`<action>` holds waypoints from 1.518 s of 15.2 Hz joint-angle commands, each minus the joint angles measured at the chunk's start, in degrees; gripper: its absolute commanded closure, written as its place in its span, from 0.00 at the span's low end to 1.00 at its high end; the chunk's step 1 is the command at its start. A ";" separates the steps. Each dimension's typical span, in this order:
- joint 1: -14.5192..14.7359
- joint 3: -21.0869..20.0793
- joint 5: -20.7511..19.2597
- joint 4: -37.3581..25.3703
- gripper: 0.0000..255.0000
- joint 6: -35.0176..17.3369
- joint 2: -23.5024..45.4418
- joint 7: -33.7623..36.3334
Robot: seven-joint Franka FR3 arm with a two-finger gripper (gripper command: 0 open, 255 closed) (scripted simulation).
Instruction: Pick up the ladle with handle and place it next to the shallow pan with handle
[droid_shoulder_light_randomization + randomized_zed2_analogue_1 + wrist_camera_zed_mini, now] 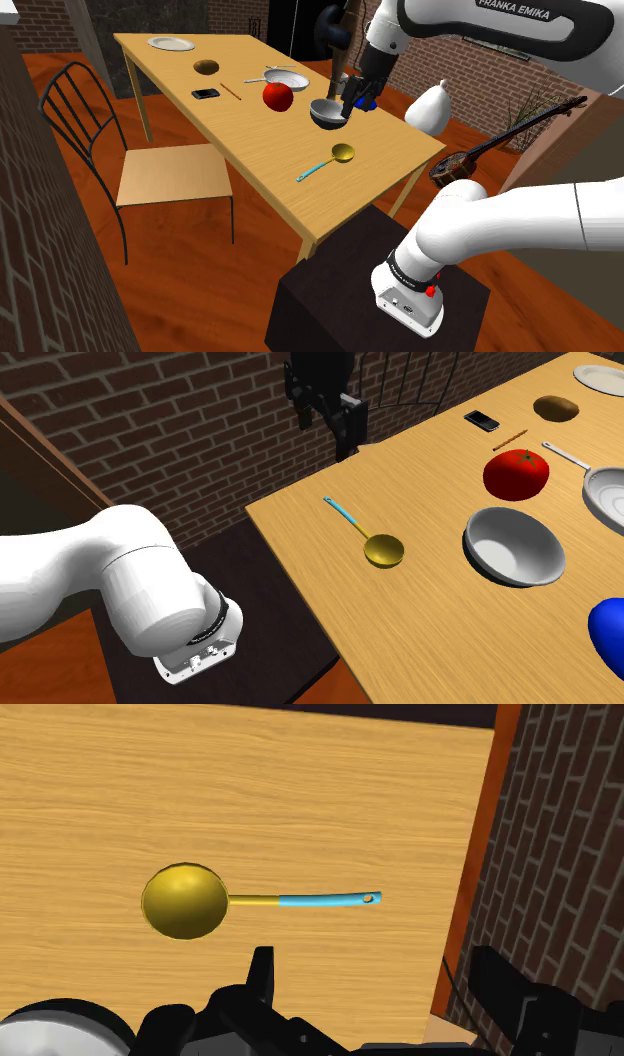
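The ladle has a gold bowl and a thin handle that turns light blue toward its end. It lies flat on the wooden table near the edge closest to the stand. The shallow pan, grey with a long handle, sits farther back beside a red tomato. My black gripper hangs open in the air above the table, touching nothing. In the wrist view the ladle lies ahead of the open gripper, fingers well apart. From the second exterior view the ladle lies below the gripper.
A grey bowl stands between ladle and pan, with the tomato beside it. Farther back are a phone, a pencil, a brown lump and a plate. A blue object sits nearby. A chair stands at the table.
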State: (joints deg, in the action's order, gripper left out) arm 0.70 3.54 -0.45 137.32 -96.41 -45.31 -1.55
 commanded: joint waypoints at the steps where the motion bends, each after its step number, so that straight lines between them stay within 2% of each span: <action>1: 0.00 0.00 0.00 0.00 0.00 0.00 0.00 0.00; 7: 0.37 -1.35 -9.31 12.54 0.00 -12.66 -1.34 -7.17; 11: -0.66 -1.55 -16.83 19.97 0.00 -22.78 -0.26 -10.91; 14: -2.70 -1.54 -23.75 24.65 0.00 -31.56 2.18 -12.78; 17: -6.57 -1.92 -32.55 28.11 0.00 -41.50 6.55 -13.15; 23: -10.13 -1.84 -37.76 28.90 0.00 -48.67 12.30 -10.89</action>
State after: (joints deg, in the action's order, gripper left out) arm -9.01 1.84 -37.53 166.13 -144.04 -33.91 -13.01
